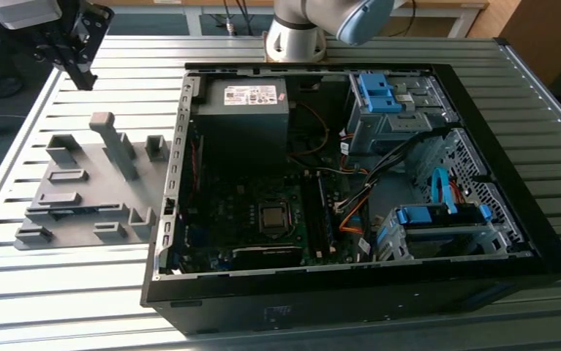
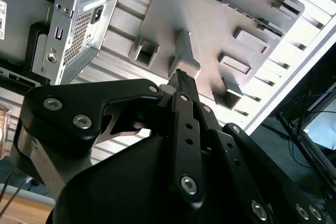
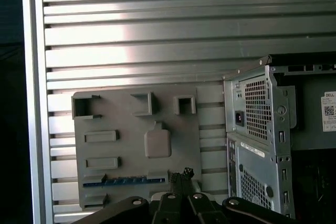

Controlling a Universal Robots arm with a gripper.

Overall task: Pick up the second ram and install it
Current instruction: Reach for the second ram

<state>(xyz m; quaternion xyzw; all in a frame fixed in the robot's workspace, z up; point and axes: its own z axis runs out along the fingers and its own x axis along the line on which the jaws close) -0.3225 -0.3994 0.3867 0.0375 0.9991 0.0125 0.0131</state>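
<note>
ram sits in a slot of the grey holder, on the exterior view's left of the open case, likely racked on edge for easy pinching. gripper hangs above the holder, fingers closed together, holding nothing.

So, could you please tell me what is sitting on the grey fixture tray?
The second ram, a thin blue strip, stands in one slot of the grey fixture tray; the gripper covers the tray edge beside it.
</note>
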